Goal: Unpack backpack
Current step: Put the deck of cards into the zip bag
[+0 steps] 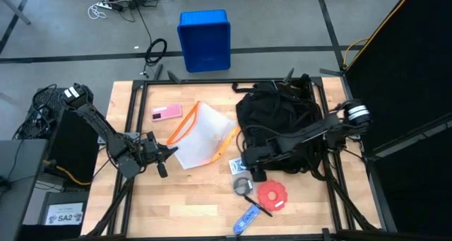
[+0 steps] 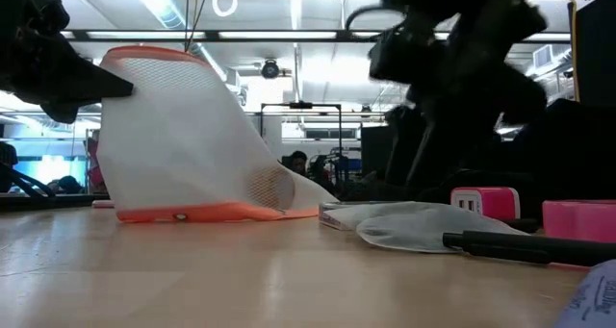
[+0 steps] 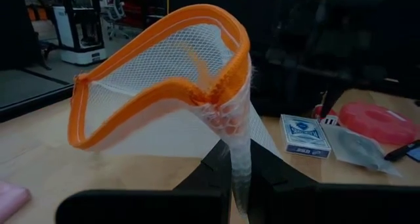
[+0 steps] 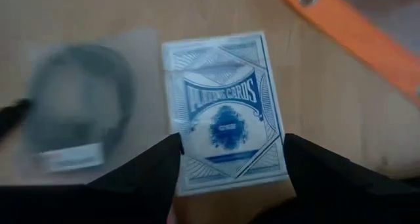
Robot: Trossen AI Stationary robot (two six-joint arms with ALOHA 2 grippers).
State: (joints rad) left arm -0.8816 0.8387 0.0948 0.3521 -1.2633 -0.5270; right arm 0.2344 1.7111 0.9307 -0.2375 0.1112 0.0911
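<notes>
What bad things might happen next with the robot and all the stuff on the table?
The right tool straddles the playing cards; if it shuts off-centre, the box may skid instead of lifting. The left tool pinches only a corner of the mesh bag, which could slip free. The bag's orange rim lies near the cards and might snag.

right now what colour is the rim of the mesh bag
Orange, around white mesh bag; clearest in the left wrist view.

"PLAYING CARDS" on the blue card box (image 4: 223,106); "SA2" on a floor-side label (image 1: 64,217).
</notes>
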